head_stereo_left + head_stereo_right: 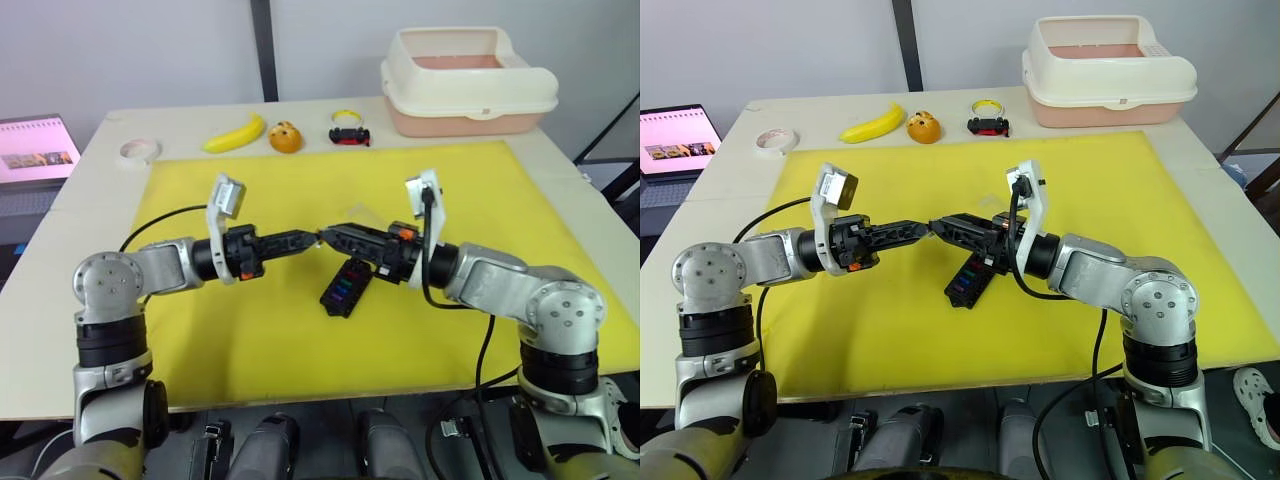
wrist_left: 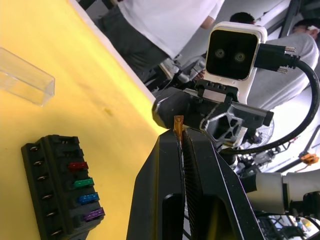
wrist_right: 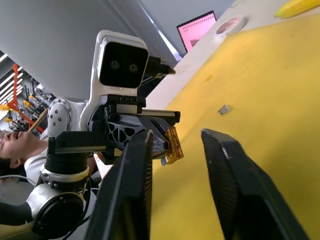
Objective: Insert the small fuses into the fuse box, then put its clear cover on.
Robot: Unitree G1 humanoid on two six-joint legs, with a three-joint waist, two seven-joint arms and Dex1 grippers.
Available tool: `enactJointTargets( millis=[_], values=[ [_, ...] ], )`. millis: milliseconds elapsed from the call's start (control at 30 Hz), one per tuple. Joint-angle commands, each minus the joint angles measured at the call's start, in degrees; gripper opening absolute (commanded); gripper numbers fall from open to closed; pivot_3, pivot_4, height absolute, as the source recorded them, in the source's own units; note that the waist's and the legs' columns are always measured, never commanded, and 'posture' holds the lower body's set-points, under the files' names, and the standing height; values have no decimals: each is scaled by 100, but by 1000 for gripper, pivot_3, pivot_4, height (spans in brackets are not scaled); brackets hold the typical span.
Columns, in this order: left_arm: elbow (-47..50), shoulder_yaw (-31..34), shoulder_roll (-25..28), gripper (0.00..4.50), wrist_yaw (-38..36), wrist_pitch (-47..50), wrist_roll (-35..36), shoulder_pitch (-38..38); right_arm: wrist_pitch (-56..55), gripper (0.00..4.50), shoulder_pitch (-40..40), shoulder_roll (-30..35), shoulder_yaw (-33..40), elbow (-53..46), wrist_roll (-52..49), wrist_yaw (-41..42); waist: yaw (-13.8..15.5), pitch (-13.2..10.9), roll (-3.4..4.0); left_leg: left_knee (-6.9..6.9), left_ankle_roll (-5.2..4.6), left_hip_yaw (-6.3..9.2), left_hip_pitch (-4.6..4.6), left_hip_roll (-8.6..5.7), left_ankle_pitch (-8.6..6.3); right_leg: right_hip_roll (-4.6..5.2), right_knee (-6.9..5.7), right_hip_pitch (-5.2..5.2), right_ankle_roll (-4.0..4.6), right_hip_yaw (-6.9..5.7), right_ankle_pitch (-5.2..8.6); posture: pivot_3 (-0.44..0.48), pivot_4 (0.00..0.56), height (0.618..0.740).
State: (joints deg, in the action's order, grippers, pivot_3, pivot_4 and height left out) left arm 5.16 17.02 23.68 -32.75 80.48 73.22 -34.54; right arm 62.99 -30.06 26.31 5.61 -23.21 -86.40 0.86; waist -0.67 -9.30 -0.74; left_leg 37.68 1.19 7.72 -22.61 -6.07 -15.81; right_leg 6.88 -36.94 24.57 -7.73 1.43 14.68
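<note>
The fuse box point(image 2: 60, 187) holds 4 fuses; left claw point(image 2: 179, 131) pinches 1 amber fuse point(image 3: 173, 144), right claw point(image 3: 176, 145) spread apart.

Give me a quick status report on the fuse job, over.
Left tool shut on an amber fuse, right tool open facing it. Fuse box on the yellow mat holds four fuses; clear cover lies off. Nothing in the way.

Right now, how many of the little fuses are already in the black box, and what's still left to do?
Four fuses sit in the fuse box: red, green, blue and purple. The left gripper is pinching an amber fuse shut between its fingers, right in front of the open right gripper, like a handover. Other slots look empty, and the clear cover lies off the box on the yellow mat.
</note>
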Motion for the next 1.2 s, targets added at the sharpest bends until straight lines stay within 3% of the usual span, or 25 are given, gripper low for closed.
enactJointTargets(
  millis=[33, 967, 1067, 1200],
  values=[
    [98, 18, 57, 0, -11, -96, 214, -57, -132, 1596, -36, 62, -6, -92, -147, -8, 2, 0, 0, 0, 0, 0, 0, 0, 0, 0, 0, 0, 0, 0, 0, 0, 150, 740],
    [-17, -62, 39, 0, 336, -174, 651, -204, -352, 1596, 17, 201, -130, -64, -597, -164, 2, 0, -1, 0, -3, 0, 0, 0, -1, 0, 2, 0, 0, 0, 0, 0, 150, 740],
    [-25, -87, 54, 0, 344, -190, 666, -211, -401, 351, 4, 219, -131, -56, -670, -189, 1, -1, -2, -1, -2, 0, 0, 0, -1, 0, 2, 0, 0, 0, 0, 0, 150, 740],
    [-32, -133, 81, 0, 337, -244, 657, -201, -514, 244, 3, 264, -136, -58, -880, -251, 4, -1, -1, -1, -2, 0, 0, 0, -1, 0, 4, -1, 0, 0, 0, 0, 150, 740]
  ],
)
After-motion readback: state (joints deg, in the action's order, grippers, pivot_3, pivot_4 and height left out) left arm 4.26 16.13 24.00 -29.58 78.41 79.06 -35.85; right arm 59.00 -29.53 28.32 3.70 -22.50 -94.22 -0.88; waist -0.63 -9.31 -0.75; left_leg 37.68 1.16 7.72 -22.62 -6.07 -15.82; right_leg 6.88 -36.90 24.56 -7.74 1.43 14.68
